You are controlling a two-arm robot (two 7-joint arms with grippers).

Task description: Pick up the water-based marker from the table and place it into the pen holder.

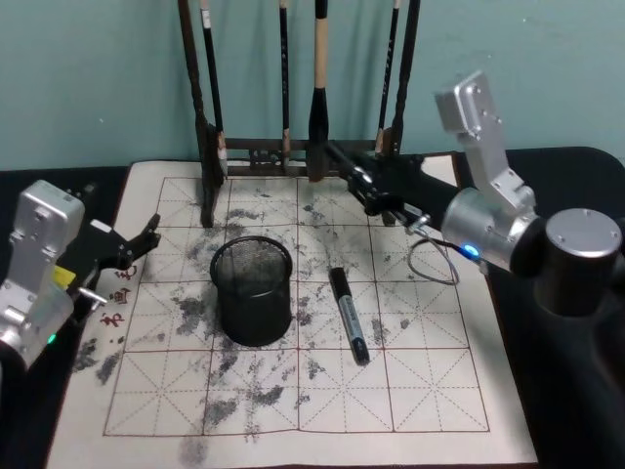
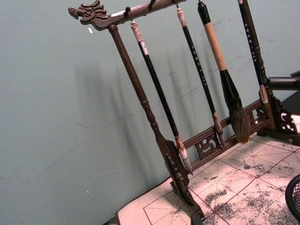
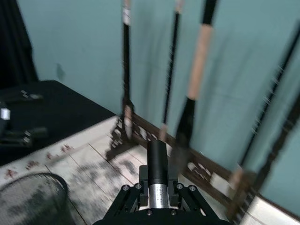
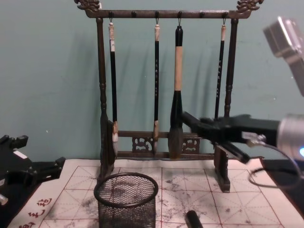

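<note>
Black marker [image 1: 348, 315] lies on the surface [image 1: 430, 381] just right of the holder [image 1: 252, 290], its axis near-to-far, on our side of the closed, marker-holding right claw [image 1: 354, 181], which we judge closer than the left claw [image 1: 137, 244].

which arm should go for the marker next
Right. The marker lies right of the pen holder, on the side of the right gripper; the left gripper sits at the left edge of the mat, with the holder in between.
</note>
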